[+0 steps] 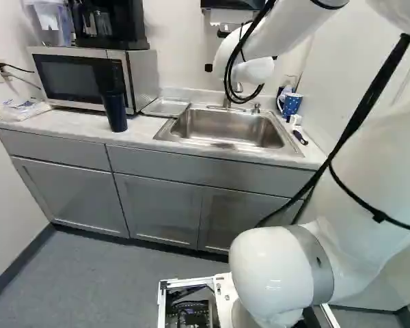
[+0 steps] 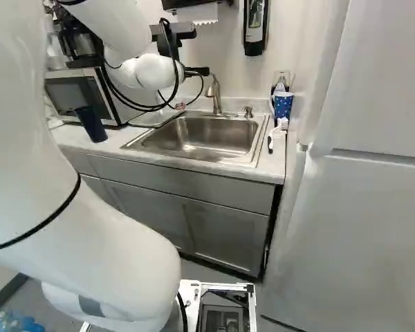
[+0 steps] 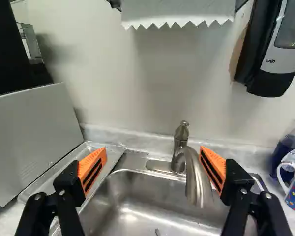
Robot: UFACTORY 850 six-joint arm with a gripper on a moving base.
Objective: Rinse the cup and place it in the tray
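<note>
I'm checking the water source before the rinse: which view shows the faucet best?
The wrist view: the faucet is largest there, body and spout both plain. The right base view shows it smaller, behind the sink basin; in the left base view, the arm hides most of it.

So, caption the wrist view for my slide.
Open end effector facing a faucet and stainless-steel sink, shallow tray alongside.
</note>
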